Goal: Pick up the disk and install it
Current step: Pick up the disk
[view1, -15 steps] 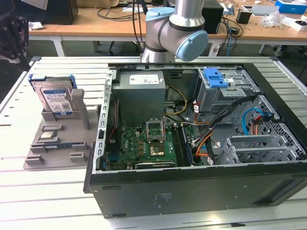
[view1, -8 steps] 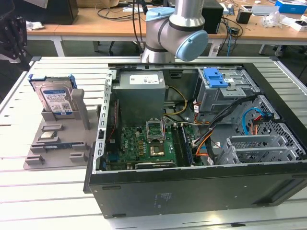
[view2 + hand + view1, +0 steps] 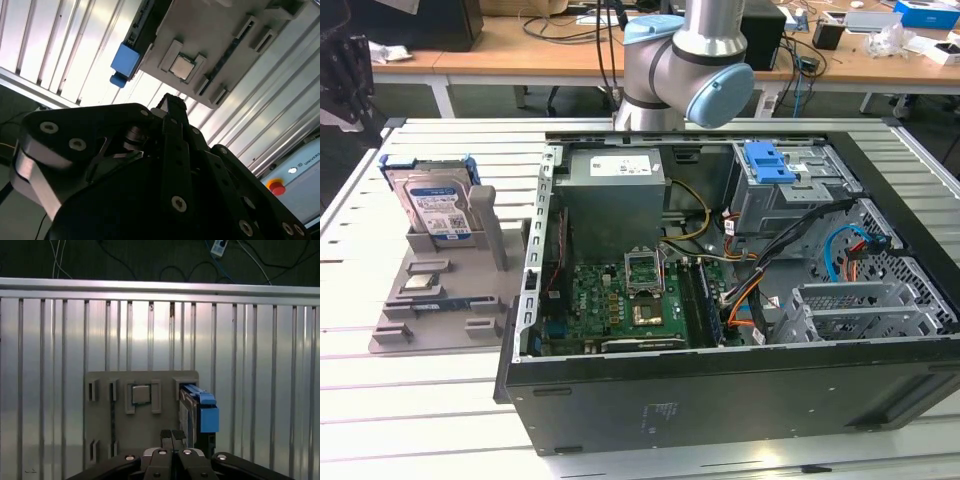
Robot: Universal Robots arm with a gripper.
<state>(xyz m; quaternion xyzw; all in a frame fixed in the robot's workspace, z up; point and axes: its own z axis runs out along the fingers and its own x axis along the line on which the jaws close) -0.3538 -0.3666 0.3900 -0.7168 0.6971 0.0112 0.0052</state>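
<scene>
Black gripper hangs over the slatted table, jaws closed tip to tip, with nothing held. Beneath it, and clear of it, lies a grey holder with a small square chip seated in one recess. The disk stands upright on edge in the holder's slot, on the exterior view's left, blue frame around it, untouched. Beside the holder, on the exterior view's right, sits the open computer case.

Gripper closed and empty, arm at the back

In the exterior view the arm's grey and pale-blue joint shows. In both wrist views the black gripper's two fingers are pressed together with nothing between them.
</scene>
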